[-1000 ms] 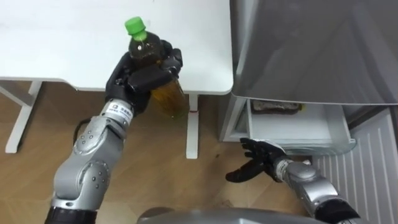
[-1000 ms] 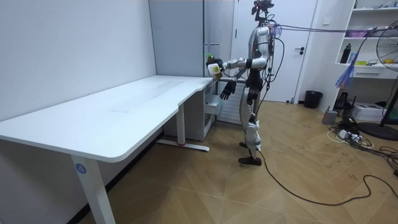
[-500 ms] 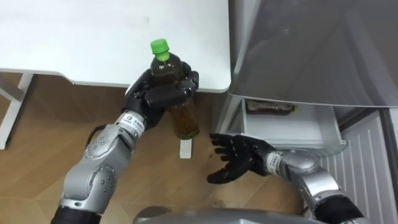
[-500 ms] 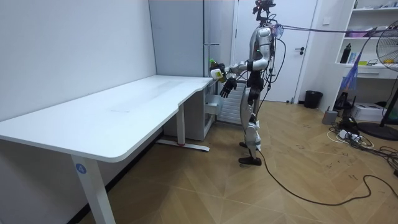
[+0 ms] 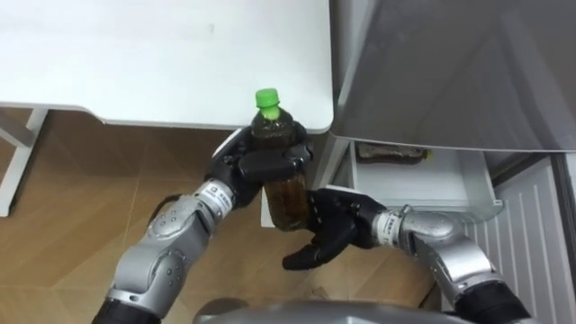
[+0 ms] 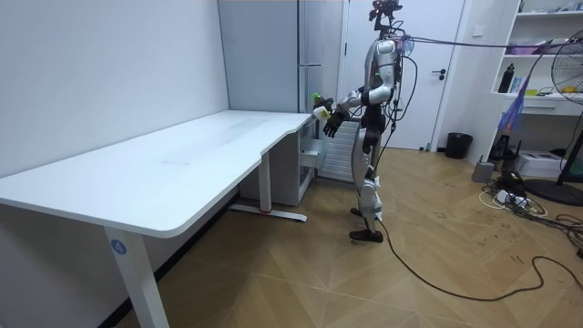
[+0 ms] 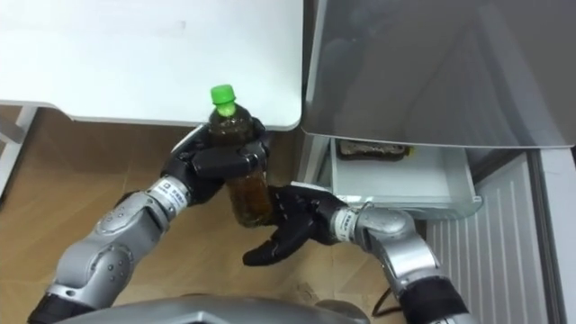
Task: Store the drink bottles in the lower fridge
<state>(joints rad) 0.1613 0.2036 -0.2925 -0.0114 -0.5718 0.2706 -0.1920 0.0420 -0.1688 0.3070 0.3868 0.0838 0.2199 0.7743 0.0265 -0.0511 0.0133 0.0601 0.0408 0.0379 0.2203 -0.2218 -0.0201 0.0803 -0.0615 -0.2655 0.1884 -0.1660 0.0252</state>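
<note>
While fingers of the left hand point(image 5: 259, 167) curl tight round the upper body of the bottle point(image 5: 288, 203), green cap up, long axis near upright, the right hand point(image 5: 331, 230) sits just beside its base, fingers spread wide, holding nothing. Bottle hangs off the table point(image 5: 135, 63) corner, left of the open lower drawer point(image 5: 432, 189). The right hand is nearer that drawer, so a handover looks likely.

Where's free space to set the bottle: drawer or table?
The open fridge drawer has bare white floor in front of the dark packet at its back. The white table is bare too where visible. Crowded spot: around the bottle, left hand curled on it, open right hand close beside.
</note>
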